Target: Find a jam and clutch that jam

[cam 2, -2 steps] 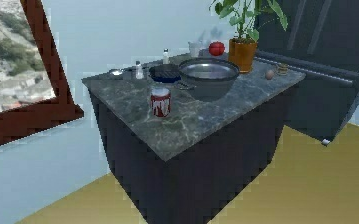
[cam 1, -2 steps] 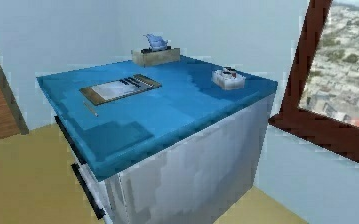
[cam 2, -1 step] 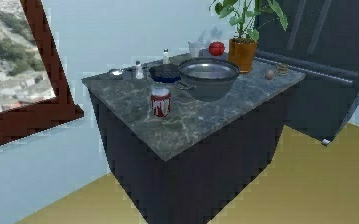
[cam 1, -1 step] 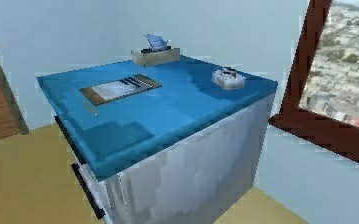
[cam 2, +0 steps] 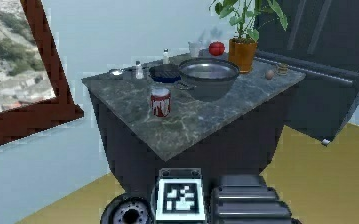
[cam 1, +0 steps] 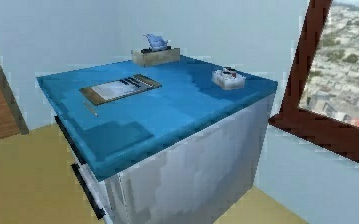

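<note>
The dark stone surface (cam 2: 217, 120) by the window (cam 2: 17, 70) has the jam (cam 2: 161, 101) on it. It is a small red and white jar. It stands near the front, just before a blue bowl (cam 2: 167, 74) and a big metal bowl (cam 2: 209, 72).

The gripper (cam 2: 135, 212) is low at the picture's bottom edge. You cannot tell if it holds anything.

Be careful! If you reach too far, you could bump the bowls. If you poke the jar from the side, it could tip and roll off. The blue surface (cam 1: 177, 115) ahead seems to have no jam.
</note>
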Motion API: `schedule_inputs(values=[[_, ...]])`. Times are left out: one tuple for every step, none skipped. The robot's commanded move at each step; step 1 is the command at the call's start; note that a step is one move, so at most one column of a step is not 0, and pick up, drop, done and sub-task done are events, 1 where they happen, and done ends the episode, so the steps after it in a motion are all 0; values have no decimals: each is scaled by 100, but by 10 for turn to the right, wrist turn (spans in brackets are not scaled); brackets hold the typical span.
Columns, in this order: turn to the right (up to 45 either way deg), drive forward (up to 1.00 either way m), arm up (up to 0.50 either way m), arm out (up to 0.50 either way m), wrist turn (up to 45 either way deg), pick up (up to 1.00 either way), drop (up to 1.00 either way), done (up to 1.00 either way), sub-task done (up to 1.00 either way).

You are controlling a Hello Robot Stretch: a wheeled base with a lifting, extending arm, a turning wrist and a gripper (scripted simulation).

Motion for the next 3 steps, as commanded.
schedule_inputs(values=[[0, 0, 0, 48, 0, 0, 0, 0, 0], [0, 0, 0, 0, 450, 0, 0, 0, 0], [0, 0, 0, 0, 450, 0, 0, 0, 0]])
